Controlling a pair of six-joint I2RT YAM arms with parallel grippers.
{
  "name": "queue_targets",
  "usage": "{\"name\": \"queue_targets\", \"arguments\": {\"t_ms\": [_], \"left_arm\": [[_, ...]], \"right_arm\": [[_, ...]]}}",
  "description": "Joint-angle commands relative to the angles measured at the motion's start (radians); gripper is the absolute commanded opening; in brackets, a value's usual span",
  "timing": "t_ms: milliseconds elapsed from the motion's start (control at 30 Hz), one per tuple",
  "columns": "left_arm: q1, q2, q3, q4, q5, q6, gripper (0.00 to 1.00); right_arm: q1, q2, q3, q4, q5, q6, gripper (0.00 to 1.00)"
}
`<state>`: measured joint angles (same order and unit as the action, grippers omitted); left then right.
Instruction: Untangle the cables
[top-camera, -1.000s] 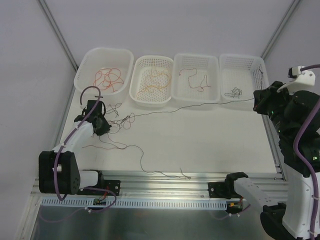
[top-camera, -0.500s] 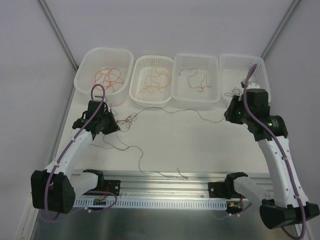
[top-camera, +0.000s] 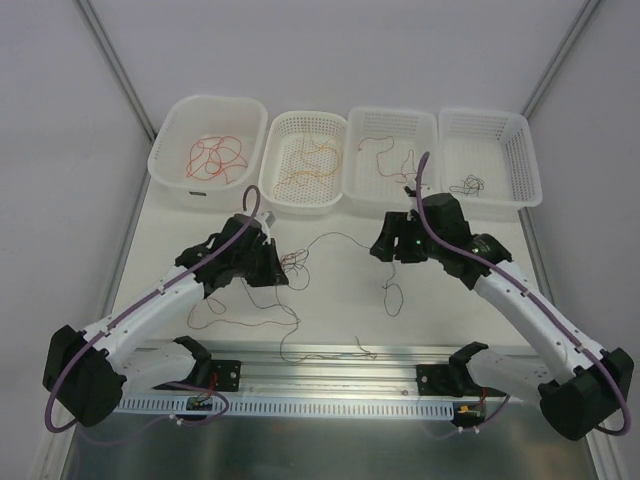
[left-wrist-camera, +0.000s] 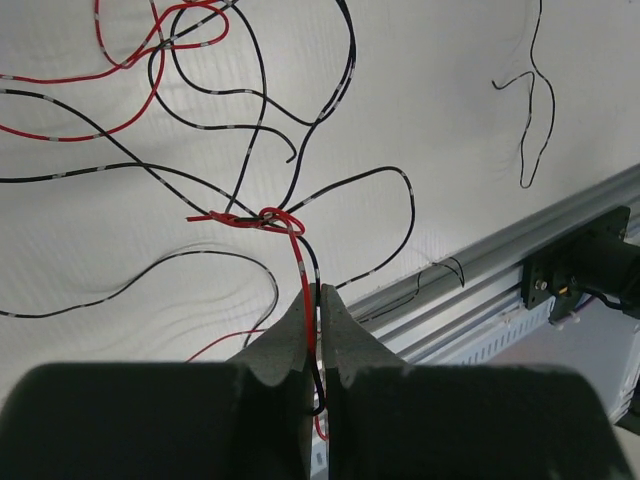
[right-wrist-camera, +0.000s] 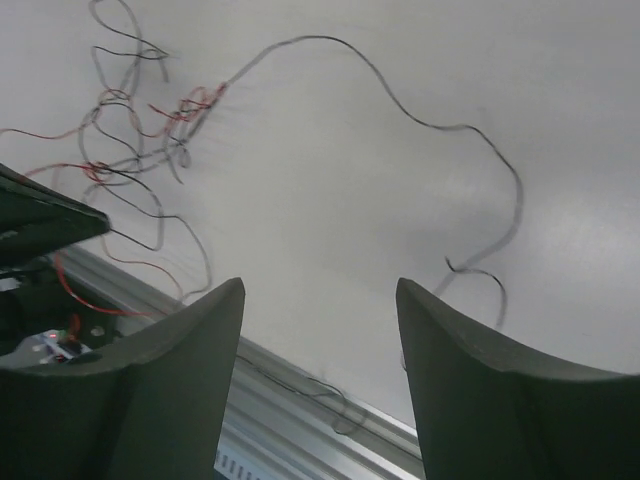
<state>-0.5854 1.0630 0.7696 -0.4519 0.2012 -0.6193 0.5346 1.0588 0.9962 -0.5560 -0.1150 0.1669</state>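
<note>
You have a white table (top-camera: 340, 290) under a tangle of thin cables (left-wrist-camera: 262, 216) in bright red and black, the black ones ringed with pale grey bands. Your baskets (top-camera: 305, 117) are white, most pierced with a fine grid of holes, holding red, orange, dark red-brown and black ones from left to right. Your arms (top-camera: 150, 305) are white and black with purple cords (top-camera: 175, 275), above a silver rail (top-camera: 330, 375).
</note>
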Motion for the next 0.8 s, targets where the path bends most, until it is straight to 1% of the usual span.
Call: {"name": "queue_targets", "arguments": {"t_ms": [0,67,133,167,267,433,533,667,767], "left_arm": [[-0.056,0.037,0.002,0.044,-0.032,-0.071,0.0],[-0.092,0.06,0.01,0.053,-0.043,-0.077,0.0],[-0.116,0.078,0.017,0.059,-0.058,-0.082,0.0],[-0.132,0.086,0.019,0.059,-0.06,-0.083,0.0],[-0.155,0.11,0.02,0.067,-0.069,-0.088,0.0],[-0.177,0.12,0.027,0.073,-0.077,-0.088,0.0],[-0.183,0.12,0.023,0.073,-0.083,-0.086,0.0],[-0.188,0.121,0.014,0.073,-0.085,-0.086,0.0],[-0.191,0.12,0.011,0.074,-0.089,-0.086,0.0]], "right_arm": [[0.06,0.062,-0.068,0.31,-0.086,0.219,0.65],[0.094,0.12,-0.096,0.404,-0.084,0.276,0.62],[0.128,0.157,-0.1,0.445,-0.069,0.356,0.6],[0.14,0.179,-0.103,0.485,-0.06,0.382,0.6],[0.18,0.256,-0.108,0.536,-0.043,0.454,0.6],[0.214,0.375,-0.11,0.553,-0.006,0.525,0.59],[0.235,0.437,-0.099,0.547,-0.009,0.54,0.56],[0.258,0.503,-0.074,0.545,-0.031,0.543,0.47],[0.274,0.539,-0.067,0.553,-0.037,0.566,0.44]]}}
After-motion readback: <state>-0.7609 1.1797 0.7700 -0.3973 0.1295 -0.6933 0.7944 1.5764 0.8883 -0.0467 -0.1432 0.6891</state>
